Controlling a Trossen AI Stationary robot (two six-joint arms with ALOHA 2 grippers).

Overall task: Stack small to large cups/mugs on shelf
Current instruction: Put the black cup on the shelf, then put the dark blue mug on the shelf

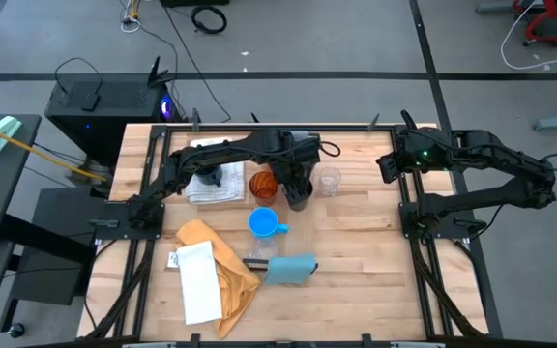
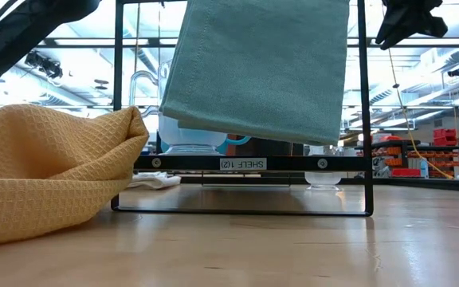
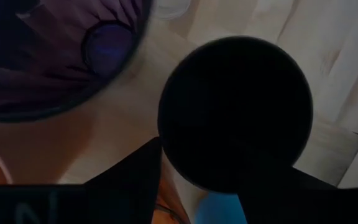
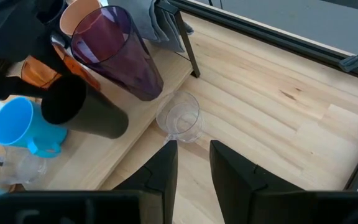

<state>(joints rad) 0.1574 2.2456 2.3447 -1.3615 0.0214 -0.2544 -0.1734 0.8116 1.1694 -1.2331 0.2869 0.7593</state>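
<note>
Glass (image 4: pixel 179 118) beside shelf (image 4: pixel 135 134)

Counted items on and above the table

Two dark arms are counted, each with one gripper: the left gripper (image 1: pixel 296 187) and the right gripper (image 1: pixel 387 166). Eight cups are seen: one purple translucent cup (image 4: pixel 118 53), one black cup (image 4: pixel 82 112), one black mug, one bright blue mug (image 4: pixel 18 125), two clear glasses (image 4: pixel 179 118), one orange cup (image 4: pixel 39 71) and one pale orange cup (image 4: pixel 79 14). Five cloths are counted: one yellow (image 1: pixel 222 268), one teal (image 1: pixel 289 269), two white, one grey.
</note>
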